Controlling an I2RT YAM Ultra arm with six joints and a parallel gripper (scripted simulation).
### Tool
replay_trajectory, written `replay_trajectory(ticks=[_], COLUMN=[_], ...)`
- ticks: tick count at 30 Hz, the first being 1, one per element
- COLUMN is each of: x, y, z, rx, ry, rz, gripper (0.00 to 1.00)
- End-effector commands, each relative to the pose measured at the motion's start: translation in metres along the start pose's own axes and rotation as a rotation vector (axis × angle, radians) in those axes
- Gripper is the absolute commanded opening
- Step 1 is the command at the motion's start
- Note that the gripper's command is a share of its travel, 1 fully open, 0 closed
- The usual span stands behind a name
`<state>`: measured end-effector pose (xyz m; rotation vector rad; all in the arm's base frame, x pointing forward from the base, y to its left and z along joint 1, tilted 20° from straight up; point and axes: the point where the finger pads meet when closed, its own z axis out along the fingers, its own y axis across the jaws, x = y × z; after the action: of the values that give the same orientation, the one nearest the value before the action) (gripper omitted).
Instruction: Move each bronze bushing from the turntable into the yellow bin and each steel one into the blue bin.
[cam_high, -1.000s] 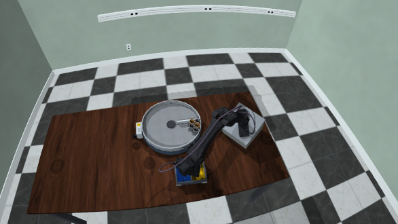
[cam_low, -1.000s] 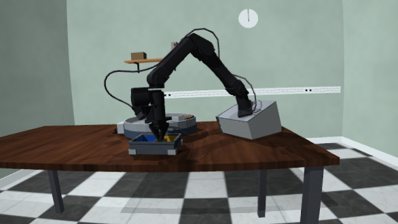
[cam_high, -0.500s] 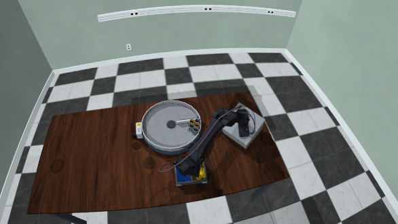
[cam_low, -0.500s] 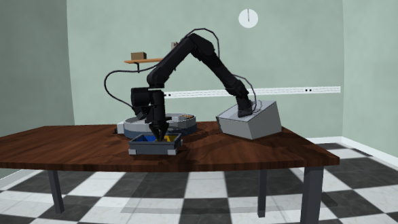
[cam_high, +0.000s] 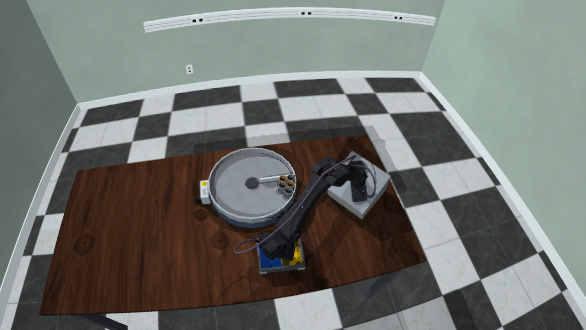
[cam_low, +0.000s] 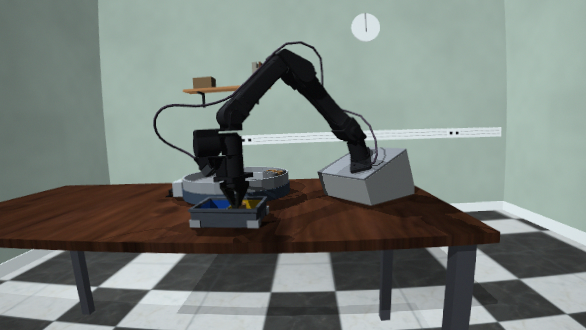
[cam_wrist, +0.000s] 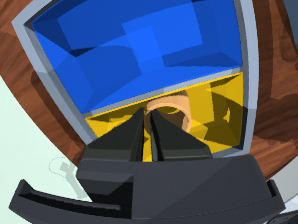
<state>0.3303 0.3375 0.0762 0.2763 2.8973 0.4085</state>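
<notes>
My gripper (cam_wrist: 147, 113) is shut on a bronze bushing (cam_wrist: 170, 115) and holds it down inside the yellow bin (cam_wrist: 200, 117). The blue bin (cam_wrist: 140, 32) lies right beside it in the same grey tray (cam_low: 228, 212). In the exterior view the fingers (cam_low: 235, 196) reach into the tray. In the top view the gripper (cam_high: 280, 246) covers only the rear part of the tray. Several bushings (cam_high: 286, 183), bronze and steel, sit together at the right rim of the grey turntable (cam_high: 251, 185).
The arm's grey base block (cam_high: 358, 184) stands at the table's right rear. A small white box (cam_high: 204, 189) sits at the turntable's left side. A wall shelf with a box (cam_low: 204, 82) hangs behind the arm. The table's front edge is close to the tray.
</notes>
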Motion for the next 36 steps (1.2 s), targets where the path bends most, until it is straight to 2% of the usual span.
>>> replay_trajectory(ticks=[1, 35, 36], x=[-0.0058, -0.0052, -0.0052], y=[0.0045, 0.0037, 0.0037], z=[-0.0075, -0.0075, -0.0074], rx=[-0.021, -0.018, -0.018], ry=[-0.028, -0.026, -0.026], rz=[0.002, 0.002, 0.002], gripper=[0.00, 0.00, 0.15])
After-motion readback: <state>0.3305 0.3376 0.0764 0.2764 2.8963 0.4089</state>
